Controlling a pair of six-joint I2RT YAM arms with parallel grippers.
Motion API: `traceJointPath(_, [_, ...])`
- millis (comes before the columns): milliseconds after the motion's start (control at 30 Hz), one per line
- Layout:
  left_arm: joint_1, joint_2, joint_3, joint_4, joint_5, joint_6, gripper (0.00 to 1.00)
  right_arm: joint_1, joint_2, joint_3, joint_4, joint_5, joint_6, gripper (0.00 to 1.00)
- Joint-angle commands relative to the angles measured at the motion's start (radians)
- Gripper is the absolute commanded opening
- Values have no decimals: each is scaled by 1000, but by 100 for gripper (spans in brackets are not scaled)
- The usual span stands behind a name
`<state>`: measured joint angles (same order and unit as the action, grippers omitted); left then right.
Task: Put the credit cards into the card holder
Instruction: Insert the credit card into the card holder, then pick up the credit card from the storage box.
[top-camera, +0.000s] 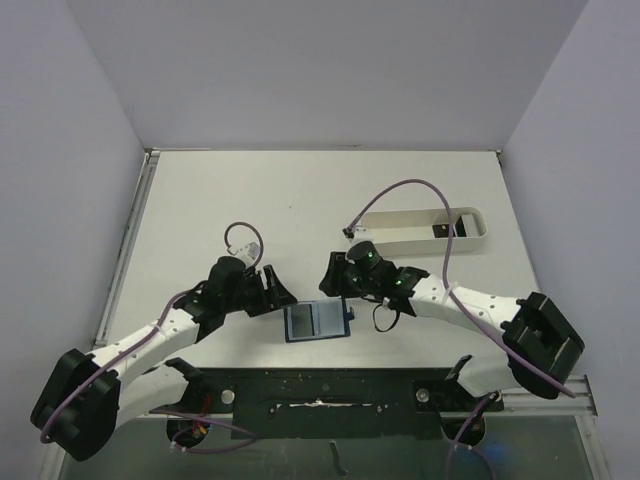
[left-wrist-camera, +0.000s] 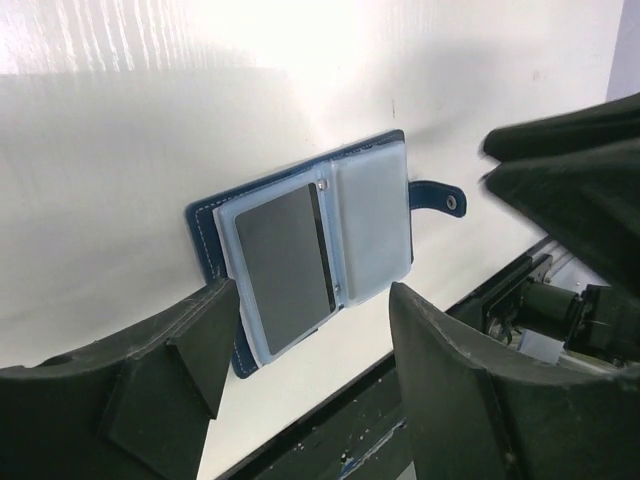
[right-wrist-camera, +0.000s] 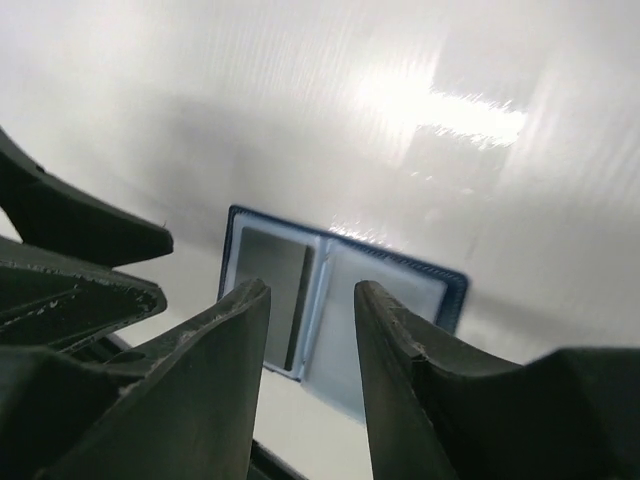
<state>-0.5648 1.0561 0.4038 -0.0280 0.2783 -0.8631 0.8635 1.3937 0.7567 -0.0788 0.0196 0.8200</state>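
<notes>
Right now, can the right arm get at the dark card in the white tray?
Probably yes. The white tray lies just beyond the right arm, open on top, the dark card uncovered; its jaws hold nothing. Only its purple cable loops above.

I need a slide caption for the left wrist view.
Open blue card holder on the table, one dark card inside, framed by the open left gripper.
</notes>
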Motion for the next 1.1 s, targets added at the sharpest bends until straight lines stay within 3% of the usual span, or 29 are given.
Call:
traceJointPath(0, [9, -30, 96, -96, -40, 88, 63, -85, -74, 105, -116, 76, -109, 41])
traceJointPath(67, [8, -26, 152, -162, -44, 139, 72, -120, -88, 146, -182, 129, -156, 41])
traceJointPath(367, [14, -54, 344, -385, -103, 289, 75, -428, -81, 296, -385, 266, -363, 43])
traceJointPath(567, [30, -82, 382, -463, -109, 377, 81, -614, 2, 392, -450, 394, -482, 43])
traceJointPath(867, [61, -118, 351, -437, -51, 399, 95, -732, 202, 527, -483, 602, -617, 43])
traceJointPath(1067, [77, -134, 347, -431, -54, 406, 96, -786, 309, 606, -471, 584, -685, 42])
